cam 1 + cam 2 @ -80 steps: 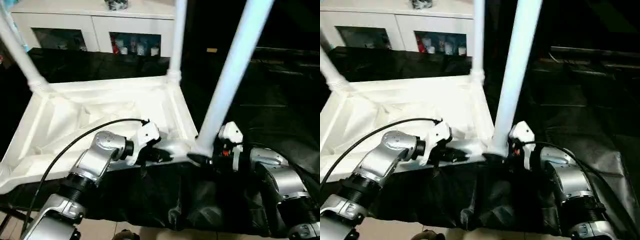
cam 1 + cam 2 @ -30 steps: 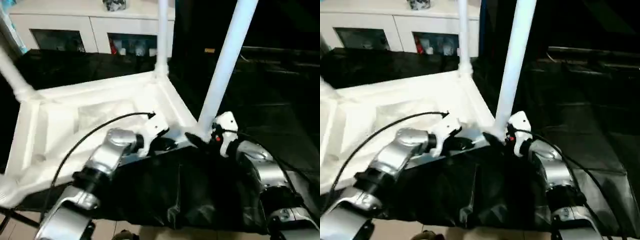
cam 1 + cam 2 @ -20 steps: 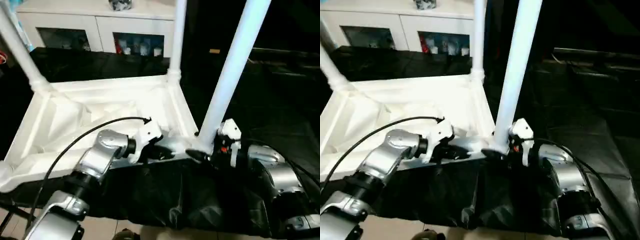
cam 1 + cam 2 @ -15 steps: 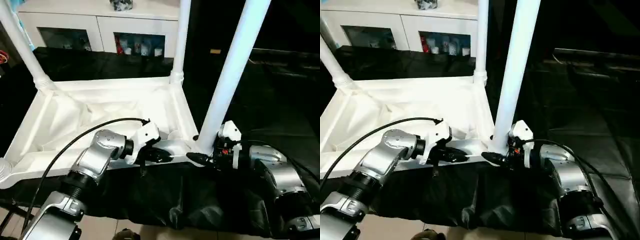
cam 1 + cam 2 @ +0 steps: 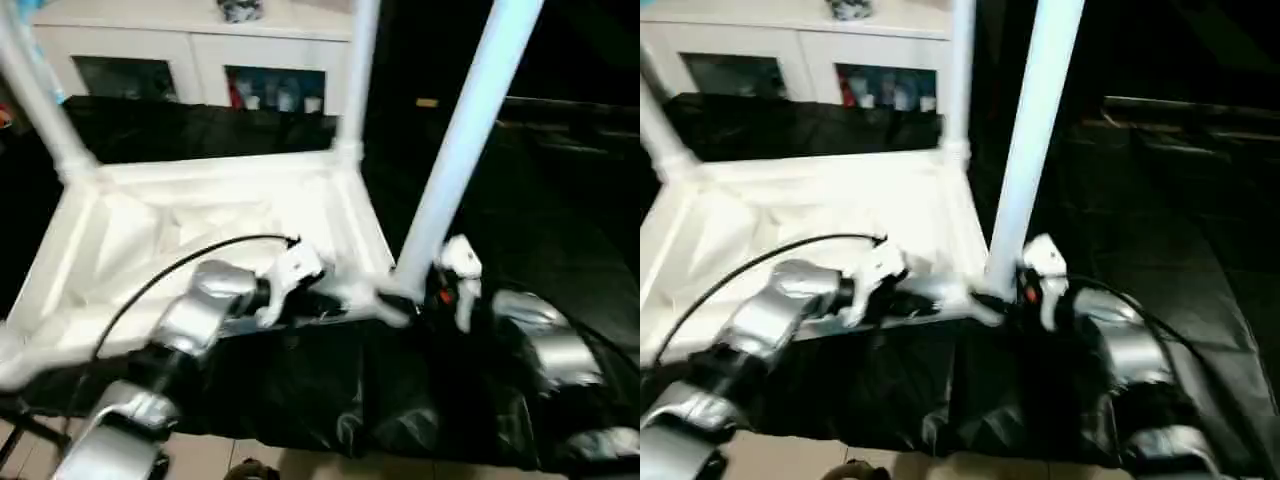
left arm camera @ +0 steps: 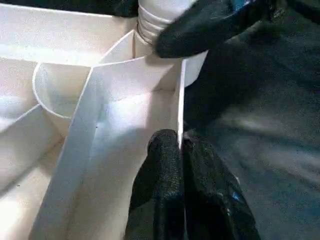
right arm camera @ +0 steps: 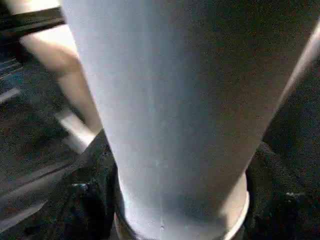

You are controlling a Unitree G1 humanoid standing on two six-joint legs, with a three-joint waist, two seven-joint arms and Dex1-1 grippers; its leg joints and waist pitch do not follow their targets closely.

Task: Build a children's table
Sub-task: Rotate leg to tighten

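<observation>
Upturned table (image 5: 200, 215) with open well between three upright legs, near leg (image 5: 460, 150) blocking right gripper (image 5: 400, 312), black cloth (image 5: 560, 230) bare beyond.

Both silver forearms reach forward from the bottom of the head view and angle in toward each other. The left gripper (image 5: 325, 303) points to the robot's right, its white wrist housing turned up and a black cable arcing back over the forearm. In the left wrist view its two black fingers (image 6: 165, 170) are pressed together on the thin rim of the table top (image 6: 180, 115). The right gripper (image 5: 400, 310) points inward from the other side, and its black fingers (image 7: 92, 200) straddle the base of the table leg (image 7: 175, 110), one on each side.
</observation>
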